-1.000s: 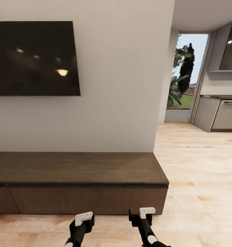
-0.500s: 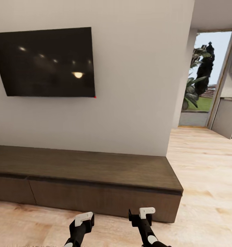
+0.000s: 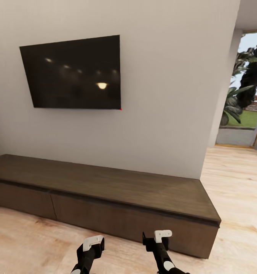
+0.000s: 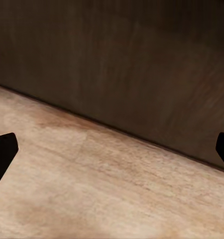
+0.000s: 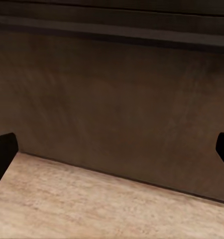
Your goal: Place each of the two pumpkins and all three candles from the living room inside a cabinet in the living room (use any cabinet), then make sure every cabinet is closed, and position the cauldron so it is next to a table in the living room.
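The cabinet [image 3: 105,198], a long low dark-wood unit under a wall-mounted television [image 3: 73,74], stands just ahead of both pincers, its drawer fronts flush and apparently shut. The left gripper [image 3: 91,243] and right gripper [image 3: 158,236] hang low over the pale wood floor [image 3: 25,243], each spread wide and holding nothing, the drawer front close before their fingertips. With 0 of the 5 items visibly carried, the stowing and the cauldron placement appear yet to be done.
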Tool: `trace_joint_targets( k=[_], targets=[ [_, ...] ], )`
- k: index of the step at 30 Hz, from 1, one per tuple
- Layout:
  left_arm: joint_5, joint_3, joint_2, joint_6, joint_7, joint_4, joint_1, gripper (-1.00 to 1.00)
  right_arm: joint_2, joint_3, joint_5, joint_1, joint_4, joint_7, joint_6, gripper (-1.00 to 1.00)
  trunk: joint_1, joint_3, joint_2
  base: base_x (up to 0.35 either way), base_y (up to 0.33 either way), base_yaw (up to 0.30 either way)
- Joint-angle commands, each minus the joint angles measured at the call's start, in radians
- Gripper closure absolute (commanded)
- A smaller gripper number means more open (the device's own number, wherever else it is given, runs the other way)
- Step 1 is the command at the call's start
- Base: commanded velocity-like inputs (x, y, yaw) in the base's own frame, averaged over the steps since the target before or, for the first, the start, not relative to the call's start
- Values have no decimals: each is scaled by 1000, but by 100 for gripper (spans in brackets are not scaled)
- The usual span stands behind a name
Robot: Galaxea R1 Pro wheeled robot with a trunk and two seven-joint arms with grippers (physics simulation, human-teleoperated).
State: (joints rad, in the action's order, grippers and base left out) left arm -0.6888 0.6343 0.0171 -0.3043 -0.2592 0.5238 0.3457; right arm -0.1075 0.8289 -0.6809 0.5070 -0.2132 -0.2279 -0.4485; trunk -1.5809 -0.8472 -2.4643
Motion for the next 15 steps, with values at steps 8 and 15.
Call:
trace_joint_targets(
  k=[8, 15],
  targets=[
    [-6, 8, 1, -4, -8, 0, 1, -100, 0, 9, -5, 1, 0, -7, -3, -100, 0, 7, 0, 0, 0, 244],
    [-8, 8, 2, -4, -8, -1, 1, -100, 0, 9, -5, 1, 0, -7, -3, -100, 0, 13, 0, -20, 33, 244]
  ],
)
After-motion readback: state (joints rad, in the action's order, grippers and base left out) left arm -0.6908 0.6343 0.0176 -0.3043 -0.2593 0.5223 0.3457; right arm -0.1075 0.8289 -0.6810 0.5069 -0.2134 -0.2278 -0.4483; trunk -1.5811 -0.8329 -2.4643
